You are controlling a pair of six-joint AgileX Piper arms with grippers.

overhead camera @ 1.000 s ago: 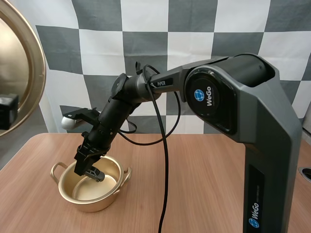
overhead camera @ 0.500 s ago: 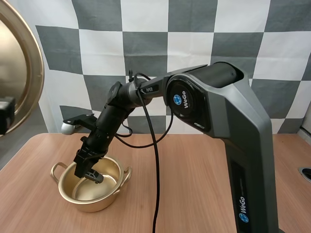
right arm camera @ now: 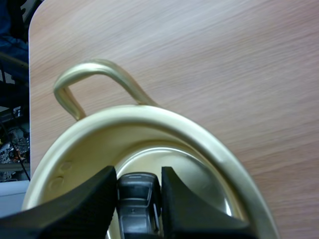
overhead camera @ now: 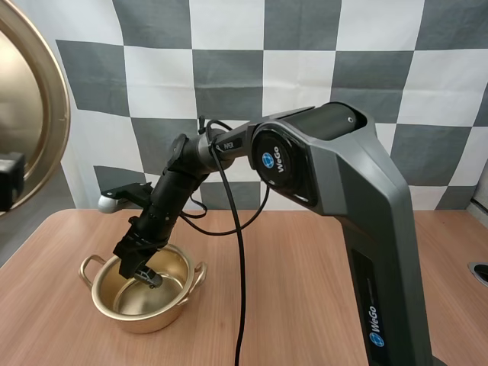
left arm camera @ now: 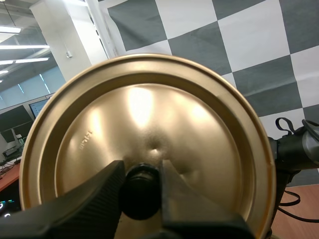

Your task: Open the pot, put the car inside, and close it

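Car (right arm camera: 138, 204): dark toy, pinched between the right gripper's fingers (right arm camera: 94, 199), nose pointing away from the wrist, inside the pot's rim. In the high view it shows as a small dark shape (overhead camera: 155, 280) at the fingertips, low in the bowl. Whether it touches the bottom cannot be told.
Pot (overhead camera: 152, 319): gold, open, upright on the table (overhead camera: 305, 274), directly under the right gripper. Seen from the right wrist, its rim (right arm camera: 164, 119) curves around the fingertips.
Handle (right arm camera: 89, 74): looped, gold, on the pot's far side from the right gripper, lying over bare wood (right arm camera: 199, 59). The high view shows one handle on each side of the pot.
Right gripper (overhead camera: 141, 268): reaches down at a slant into the pot's mouth, tips below the rim. Its jaws are closed on the car's sides (right arm camera: 138, 172).
Lid (left arm camera: 149, 114): gold, off the pot, held on edge in front of the left gripper with its top face turned to the wrist. In the high view it hangs in the air (overhead camera: 30, 114), well apart from the pot, up and to the left of the right gripper.
Knob (left arm camera: 141, 191): black, at the lid's centre, between the left fingers.
Left gripper (left arm camera: 141, 169): jaws clamped on the knob, one finger on each side, carrying the lid clear of the table.
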